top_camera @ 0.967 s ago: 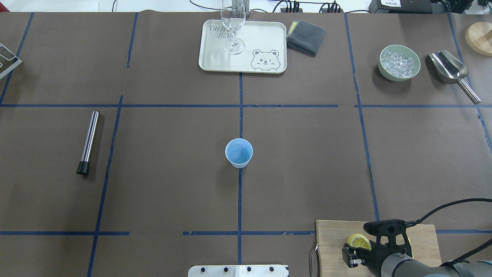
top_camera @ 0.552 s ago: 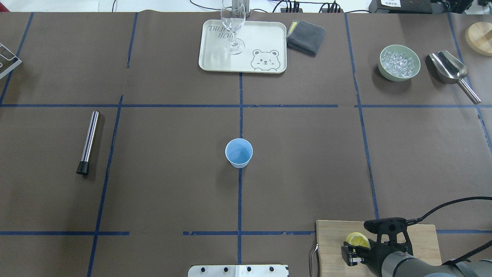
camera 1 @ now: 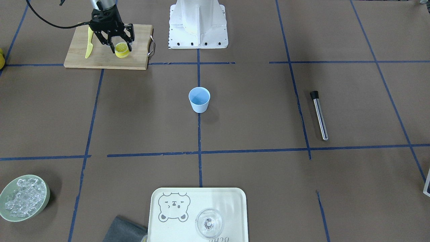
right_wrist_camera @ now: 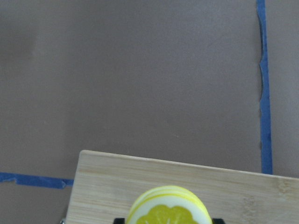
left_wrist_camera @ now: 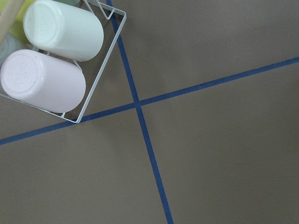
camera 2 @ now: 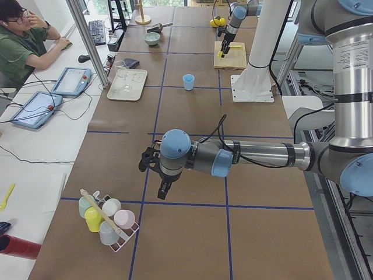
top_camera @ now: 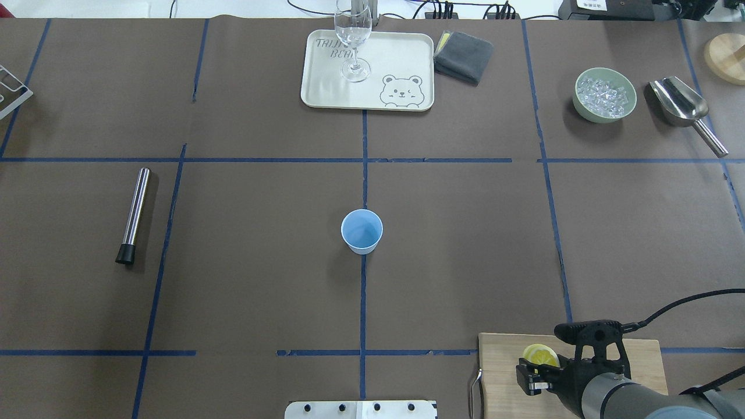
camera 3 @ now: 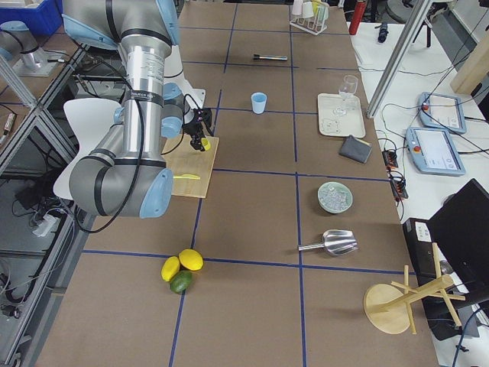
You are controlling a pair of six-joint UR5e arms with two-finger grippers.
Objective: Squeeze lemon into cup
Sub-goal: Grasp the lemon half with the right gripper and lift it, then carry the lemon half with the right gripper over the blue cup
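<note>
Half a lemon sits within the right gripper, seemingly clamped between its fingers.

Brown-papered table with cup, tray, cutting board, bowl, scoop, steel tube

Tray reads, perhaps, "TAIJI BEAR".

The cup stands upright in the middle of the table, well apart from everything else. Near the table's near right corner, the right gripper clasps the lemon over a board.
</note>
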